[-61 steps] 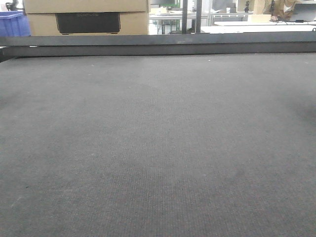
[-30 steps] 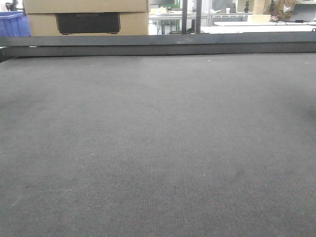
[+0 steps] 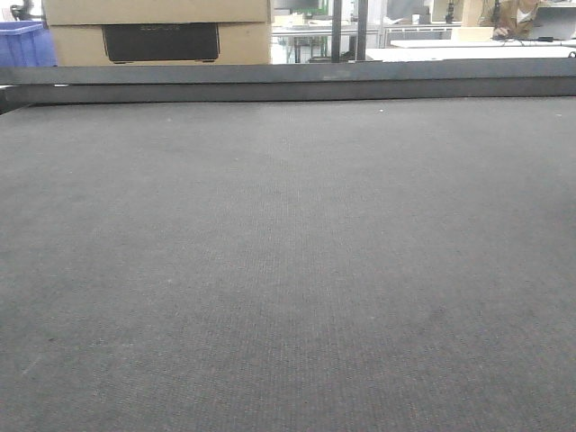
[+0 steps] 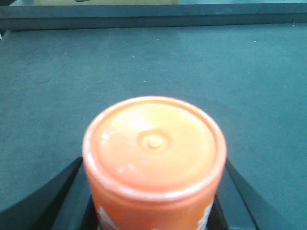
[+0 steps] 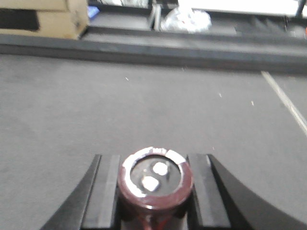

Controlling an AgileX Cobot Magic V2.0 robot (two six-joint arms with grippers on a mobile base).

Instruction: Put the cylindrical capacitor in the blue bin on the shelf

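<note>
Faint lettering on the cardboard box cannot be read.

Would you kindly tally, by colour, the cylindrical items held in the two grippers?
Orange cylinder: 1, in the left gripper
Dark red capacitor: 1, in the right gripper
Total: 2
</note>
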